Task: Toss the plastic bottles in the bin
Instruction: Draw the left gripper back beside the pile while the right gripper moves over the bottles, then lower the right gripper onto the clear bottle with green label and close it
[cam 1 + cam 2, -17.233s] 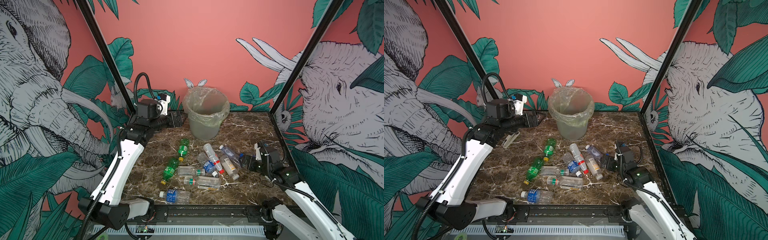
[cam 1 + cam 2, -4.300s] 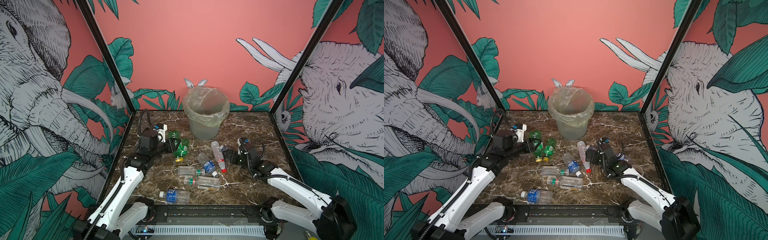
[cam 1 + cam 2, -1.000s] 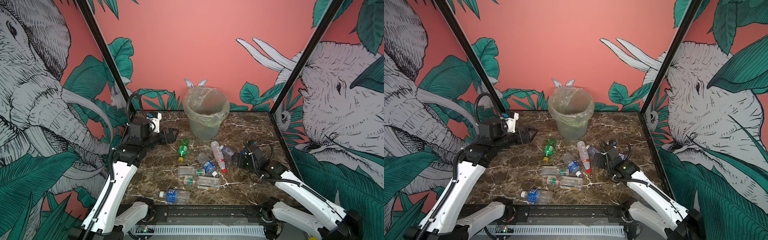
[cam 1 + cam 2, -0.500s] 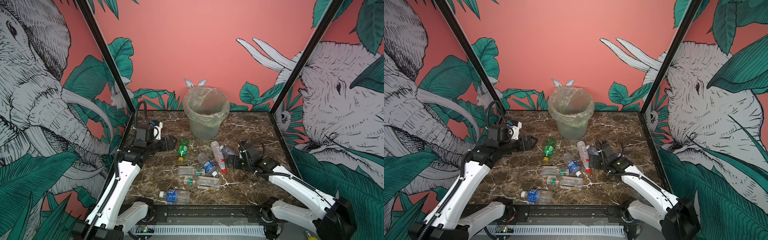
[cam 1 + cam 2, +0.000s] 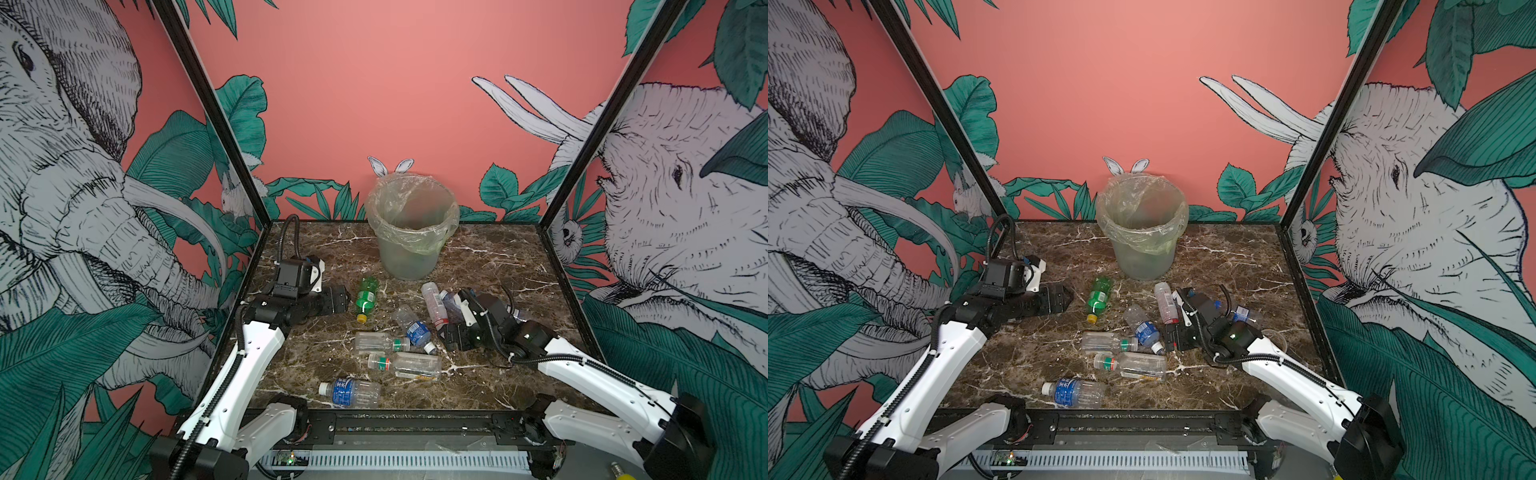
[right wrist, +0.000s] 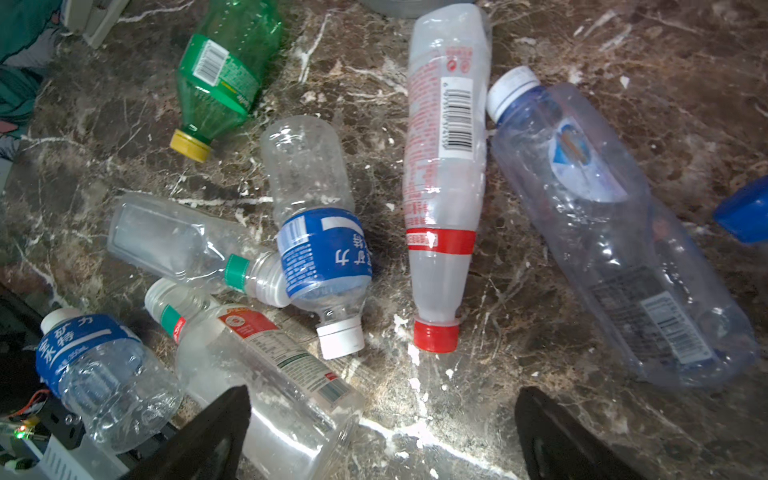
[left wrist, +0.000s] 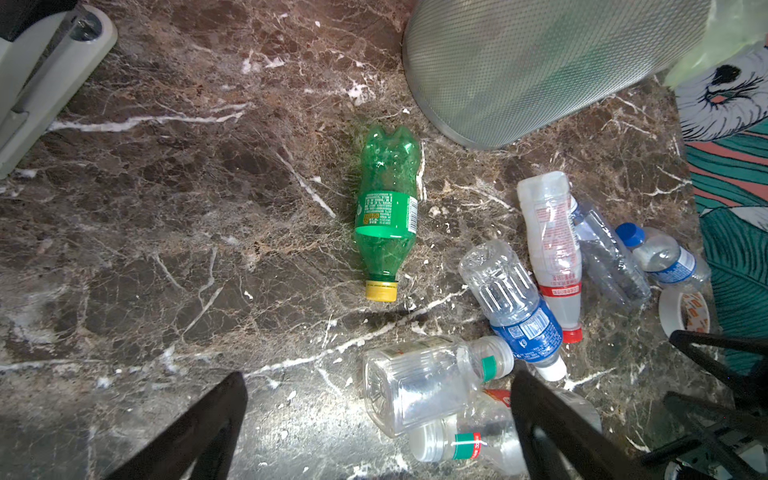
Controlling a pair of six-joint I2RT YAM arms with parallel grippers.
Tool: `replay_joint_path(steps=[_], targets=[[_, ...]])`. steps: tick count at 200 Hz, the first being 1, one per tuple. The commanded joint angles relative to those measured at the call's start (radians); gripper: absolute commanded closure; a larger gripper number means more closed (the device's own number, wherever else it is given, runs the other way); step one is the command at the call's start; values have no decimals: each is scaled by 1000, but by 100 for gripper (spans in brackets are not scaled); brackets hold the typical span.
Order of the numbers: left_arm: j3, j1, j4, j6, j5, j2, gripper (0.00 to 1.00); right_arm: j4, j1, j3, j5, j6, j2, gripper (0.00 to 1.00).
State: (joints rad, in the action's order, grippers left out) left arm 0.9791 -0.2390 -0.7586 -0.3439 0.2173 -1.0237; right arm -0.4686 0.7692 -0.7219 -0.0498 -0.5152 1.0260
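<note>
1. Standing upright at the back of the surface (image 5: 498,266), the bin (image 5: 409,249) opens upward.
2. Red-capped bottle (image 5: 434,305) lies just before the bin, base toward it, cap away; probably light, thin-walled, slick, so pinch mid-body across its length. Right tool (image 5: 453,338) gapes empty past its cap.
3. Green bottle (image 5: 366,297) lies before the bin too, base bin-ward, yellow cap away; left tool (image 5: 340,300), spread empty, waits beside it.
</note>
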Motion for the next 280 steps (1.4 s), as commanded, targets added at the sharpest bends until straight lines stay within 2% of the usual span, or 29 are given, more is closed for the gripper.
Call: replay_joint_path(steps=[1, 33, 77, 166, 199, 264, 280], targets=[[-15, 6, -19, -7, 4, 1, 1, -16, 57, -3, 72, 52, -23, 1], [-40, 7, -20, -19, -22, 20, 1, -21, 138, -11, 149, 102, -31, 1], [-95, 10, 3, -64, -37, 61, 1, -36, 177, -37, 139, 155, 21, 1], [-110, 12, -30, -53, -68, 73, 1, -75, 288, -140, 116, 236, 165, 1], [-112, 19, -16, -74, -27, 68, 1, -69, 310, -151, 107, 264, 207, 1], [-121, 22, -21, -75, -43, 68, 1, -27, 340, -125, 93, 283, 249, 1], [-129, 22, -21, -75, -45, 70, 1, -22, 343, -125, 102, 256, 267, 1]])
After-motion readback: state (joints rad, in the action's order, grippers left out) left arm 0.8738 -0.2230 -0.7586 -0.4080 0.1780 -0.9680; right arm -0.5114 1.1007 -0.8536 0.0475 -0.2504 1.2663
